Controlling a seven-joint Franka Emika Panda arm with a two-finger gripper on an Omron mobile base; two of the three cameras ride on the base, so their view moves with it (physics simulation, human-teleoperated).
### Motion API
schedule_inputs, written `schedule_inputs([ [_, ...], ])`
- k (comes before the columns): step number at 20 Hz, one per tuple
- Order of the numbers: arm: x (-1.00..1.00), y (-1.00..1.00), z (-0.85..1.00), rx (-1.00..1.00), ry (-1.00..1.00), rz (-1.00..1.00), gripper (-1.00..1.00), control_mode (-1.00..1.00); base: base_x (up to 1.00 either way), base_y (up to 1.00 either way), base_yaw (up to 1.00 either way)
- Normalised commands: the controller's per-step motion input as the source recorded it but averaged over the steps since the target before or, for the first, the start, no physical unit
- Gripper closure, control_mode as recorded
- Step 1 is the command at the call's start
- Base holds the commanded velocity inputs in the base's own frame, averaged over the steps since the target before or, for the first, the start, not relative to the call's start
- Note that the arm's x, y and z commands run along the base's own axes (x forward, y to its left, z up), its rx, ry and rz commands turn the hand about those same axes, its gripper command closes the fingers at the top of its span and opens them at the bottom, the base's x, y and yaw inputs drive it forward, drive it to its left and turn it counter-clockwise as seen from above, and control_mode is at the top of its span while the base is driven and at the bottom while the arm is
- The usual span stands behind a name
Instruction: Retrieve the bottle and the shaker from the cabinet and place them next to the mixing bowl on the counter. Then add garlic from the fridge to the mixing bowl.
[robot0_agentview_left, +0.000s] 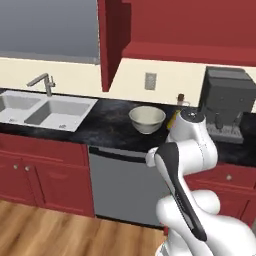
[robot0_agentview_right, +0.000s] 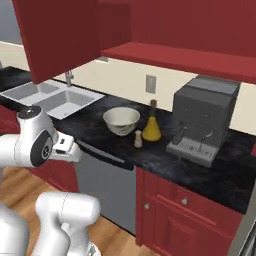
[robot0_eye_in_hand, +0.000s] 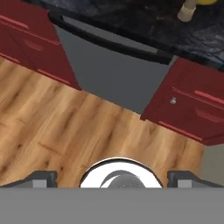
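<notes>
Two of the task's things already stand on the worktop (robot0_agentview_right: 165, 160) beside the mixing bowl (robot0_agentview_right: 121, 120): in the right base view the bottle (robot0_agentview_right: 151, 127) sits just right of the bowl at the middle of the frame, and the shaker (robot0_agentview_right: 138, 138) stands just in front of the bottle, near both. In the left base view the bowl (robot0_agentview_left: 147, 119) is at centre and the bottle (robot0_agentview_left: 179, 107) peeks out behind the arm's upper joint. The cabinet (robot0_agentview_right: 75, 40) above hangs open with its shelf bare, so I judge the first half of the task done and the garlic step next.

The tool (robot0_eye_in_hand: 111, 178) is released, its tips spread wide at the bottom corners of the hand view with nothing between them. It looks down at the wooden floor (robot0_eye_in_hand: 65, 127) and the grey dishwasher front (robot0_eye_in_hand: 109, 65), with the shaker (robot0_eye_in_hand: 188, 12) at the upper right edge of that frame.

The relation that matters is that neither the fridge nor the garlic can be located from here. A dark vertical edge at the lower right corner of the right base view might be an appliance, but I cannot tell. The arm is folded back low over the base, so the coming move looks like a drive rather than a reach, most likely off toward the right of the frame.
</notes>
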Motion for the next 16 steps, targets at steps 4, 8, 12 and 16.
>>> schedule_inputs([
  [4,0.0,0.0,0.0,0.0,0.0,0.0,-1.0,1.0,-0.45,0.24,0.8],
  [8,0.0,0.0,0.0,0.0,0.0,0.0,-1.0,1.0,-0.08,0.21,0.97],
  [12,0.0,0.0,0.0,0.0,0.0,0.0,-1.0,1.0,-0.01,0.24,0.97],
  [16,0.0,0.0,0.0,0.0,0.0,0.0,-1.0,1.0,0.05,0.46,0.78],
])
